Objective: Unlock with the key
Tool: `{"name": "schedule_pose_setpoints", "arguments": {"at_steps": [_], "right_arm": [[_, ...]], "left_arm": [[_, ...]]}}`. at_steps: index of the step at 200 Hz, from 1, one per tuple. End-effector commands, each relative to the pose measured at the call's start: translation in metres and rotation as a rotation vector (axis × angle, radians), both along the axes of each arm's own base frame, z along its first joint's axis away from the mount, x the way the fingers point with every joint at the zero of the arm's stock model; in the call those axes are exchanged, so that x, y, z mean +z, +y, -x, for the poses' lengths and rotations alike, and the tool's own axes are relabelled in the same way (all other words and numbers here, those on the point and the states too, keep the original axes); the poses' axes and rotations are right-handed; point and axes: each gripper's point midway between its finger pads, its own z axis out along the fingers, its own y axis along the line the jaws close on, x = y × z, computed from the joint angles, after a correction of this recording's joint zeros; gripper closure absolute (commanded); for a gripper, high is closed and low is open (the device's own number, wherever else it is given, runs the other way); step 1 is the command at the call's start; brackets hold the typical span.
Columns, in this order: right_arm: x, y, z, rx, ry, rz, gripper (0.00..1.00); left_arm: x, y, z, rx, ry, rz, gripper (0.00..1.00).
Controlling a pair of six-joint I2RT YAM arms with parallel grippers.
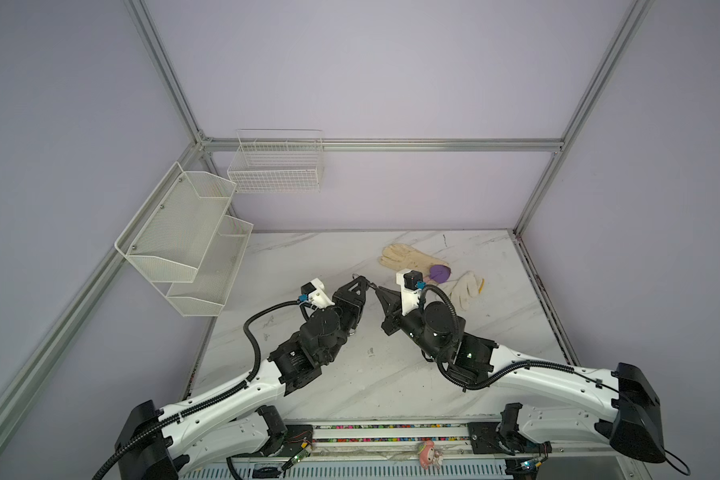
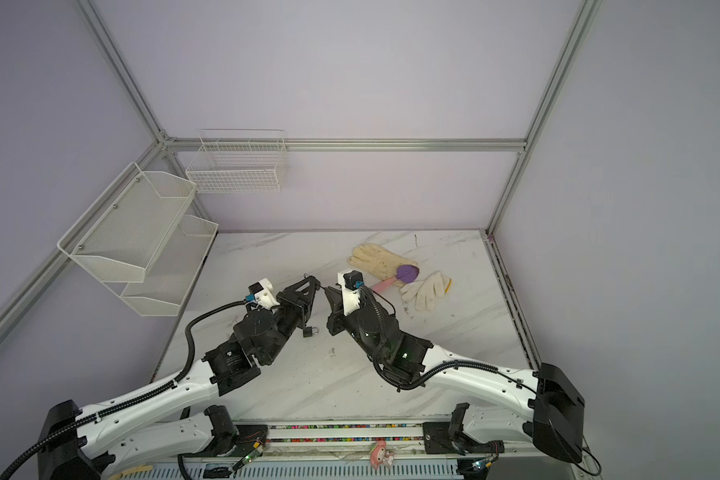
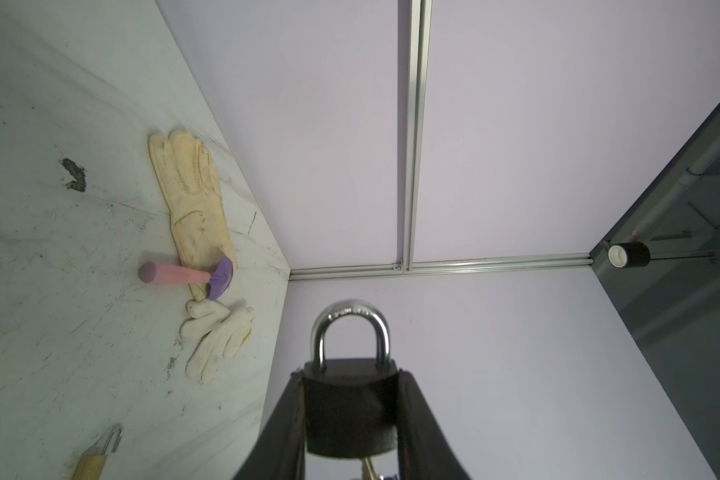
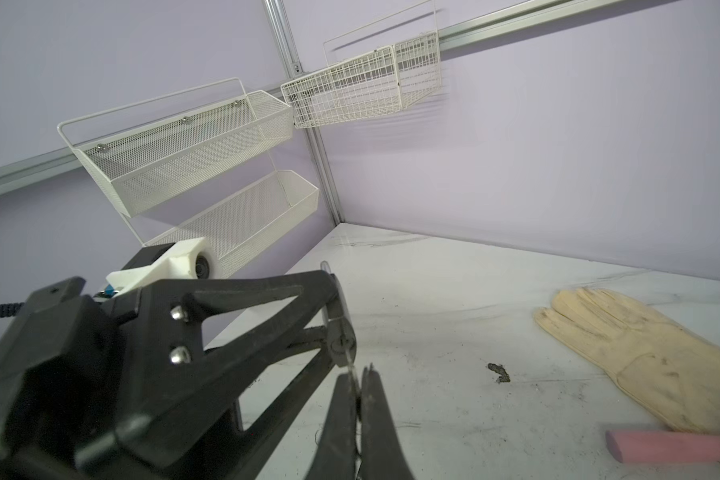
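My left gripper (image 3: 350,376) is shut on a black padlock (image 3: 350,411), one finger on each side of its body, and holds it above the table. Its silver shackle (image 3: 350,320) sticks out past the fingertips and looks closed. My right gripper (image 4: 357,376) is shut on the key (image 4: 350,366), whose blade reaches the keyhole in the padlock's underside (image 4: 341,344). In both top views the left gripper (image 1: 364,283) (image 2: 314,285) and right gripper (image 1: 377,289) (image 2: 327,290) meet tip to tip over the middle of the table. In the left wrist view the key (image 3: 366,467) pokes out under the padlock.
A second padlock (image 2: 310,331) (image 3: 96,453), brass-bodied, lies on the table near the white glove. Two gloves (image 1: 408,257) (image 1: 466,289) and a pink-handled purple tool (image 1: 440,273) lie at the back right. Mesh shelves (image 1: 184,237) and a wire basket (image 1: 277,166) hang on the walls.
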Motion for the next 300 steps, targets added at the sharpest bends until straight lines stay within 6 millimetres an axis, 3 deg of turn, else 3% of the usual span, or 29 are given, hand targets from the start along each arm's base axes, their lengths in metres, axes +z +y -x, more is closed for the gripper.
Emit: {"name": "schedule_pose_setpoints", "arguments": {"at_steps": [1,61,96,157,238,300], "right_arm": [[0.017,-0.006,0.006,0.003,-0.026,-0.054,1.00],[0.012,-0.017,0.022,0.045,-0.059,-0.035,1.00],[-0.006,-0.017,0.018,0.024,-0.006,-0.015,1.00],[-0.021,-0.026,0.009,-0.082,0.060,-0.089,1.00],[-0.032,0.010,0.010,0.004,0.056,-0.125,1.00],[-0.031,-0.021,0.008,-0.054,0.024,-0.112,1.00]], "left_arm": [[0.014,-0.012,0.011,-0.073,0.010,0.085,0.97],[0.006,0.031,0.010,0.105,0.108,0.064,0.97],[0.000,0.039,0.009,0.154,0.158,0.092,0.97],[0.001,0.048,0.004,0.231,0.193,0.119,0.99],[0.018,0.004,-0.010,0.111,0.168,0.191,1.00],[0.022,0.012,-0.004,0.110,0.166,0.189,1.00]]}}
